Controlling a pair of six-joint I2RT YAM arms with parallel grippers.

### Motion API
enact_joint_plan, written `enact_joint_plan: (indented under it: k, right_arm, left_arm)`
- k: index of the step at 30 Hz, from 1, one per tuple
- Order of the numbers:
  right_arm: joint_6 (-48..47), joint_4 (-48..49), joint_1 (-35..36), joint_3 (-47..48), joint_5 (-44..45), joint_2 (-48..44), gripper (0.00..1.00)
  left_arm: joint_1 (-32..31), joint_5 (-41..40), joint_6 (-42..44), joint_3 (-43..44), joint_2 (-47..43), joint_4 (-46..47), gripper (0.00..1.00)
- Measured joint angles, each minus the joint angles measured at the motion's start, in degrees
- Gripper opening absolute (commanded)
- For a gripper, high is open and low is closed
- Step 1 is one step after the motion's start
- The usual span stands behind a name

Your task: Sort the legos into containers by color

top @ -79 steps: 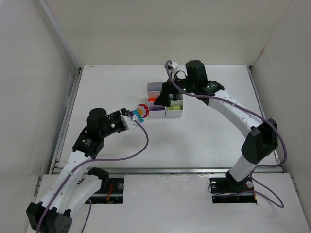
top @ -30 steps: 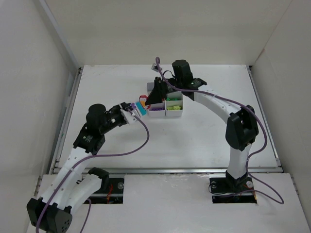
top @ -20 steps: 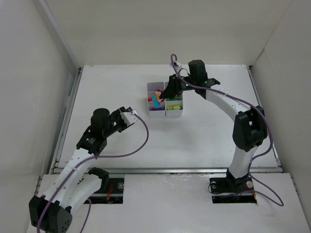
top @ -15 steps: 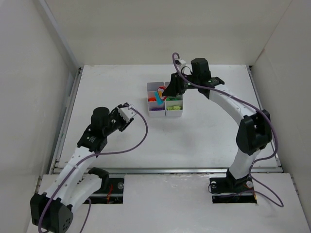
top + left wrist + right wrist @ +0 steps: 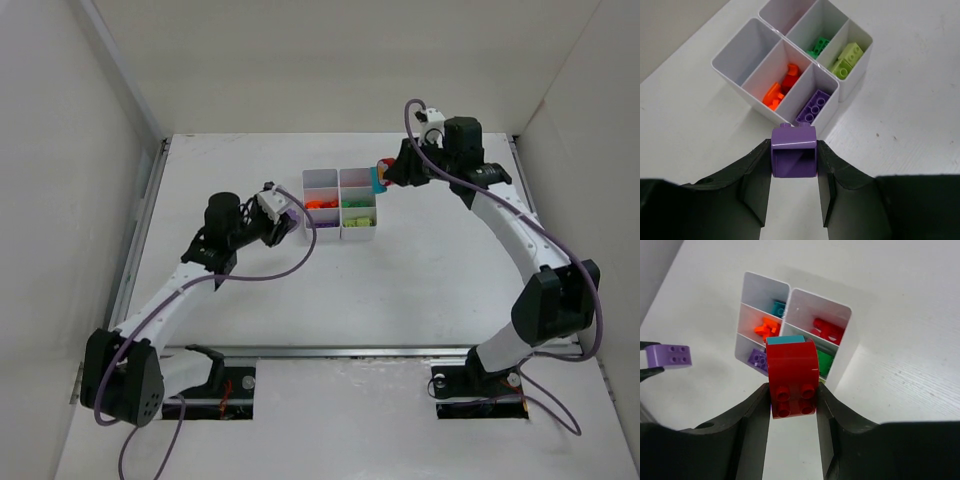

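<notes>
We see L claw (image 5: 794, 161) clamped on purple brick (image 5: 793, 156) near tray (image 5: 740, 52); R claw (image 5: 792, 390) grips red brick (image 5: 792, 371) w/ teal piece (image 5: 785, 340).

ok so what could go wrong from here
1. The right tool holds a red brick with a teal piece stuck to it. Released together, one colour would likely land in the wrong compartment.
2. The left tool holds its purple brick beside the tray, not over it. The purple compartment is narrow and borders the orange compartment, so a slightly off drop could missort.
</notes>
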Motion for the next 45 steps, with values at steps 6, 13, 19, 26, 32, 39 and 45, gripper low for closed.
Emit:
enact_joint_plan:
  k: [6, 13, 19, 26, 32, 39, 45]
  right_arm:
    - [-0.2, -1.29, -0.55, -2.1, 4.0, -0.11, 0.0]
    - [-0.17, -1.73, -1.16, -2.93, 7.69, -0.39, 0.0]
    - [-0.15, -1.79, -3.61, -4.59, 10.32, -3.13, 0.0]
    - [-0.17, -3.02, -4.87, -5.73, 12.7, -3.82, 0.0]
    - [-0.2, -3.08, -4.87, -5.7, 14.1, -3.82, 0.0]
    - [-0.2, -3.52, -4.87, -5.7, 14.47, -3.82, 0.0]
    - [-0.2, -3.91, -4.87, -5.7, 14.53, -3.82, 0.0]
  left_arm:
    - [-0.26, 0.98, 0.39, 5.92, 8.41, 7.34, 0.0]
    - [-1.62, 1.75, 1.7, 13.05, 16.81, 13.05, 0.0]
    - [-2.62, 2.6, 1.75, 17.35, 21.44, 14.19, 0.0]
    - [-2.93, 2.8, 1.73, 18.36, 22.75, 14.49, 0.0]
    - [-3.37, 2.86, 1.73, 18.4, 22.86, 14.51, 0.0]
    - [-3.39, 2.78, 1.68, 18.71, 23.12, 14.53, 0.0]
    - [-3.39, 2.38, 1.7, 18.95, 23.17, 14.51, 0.0]
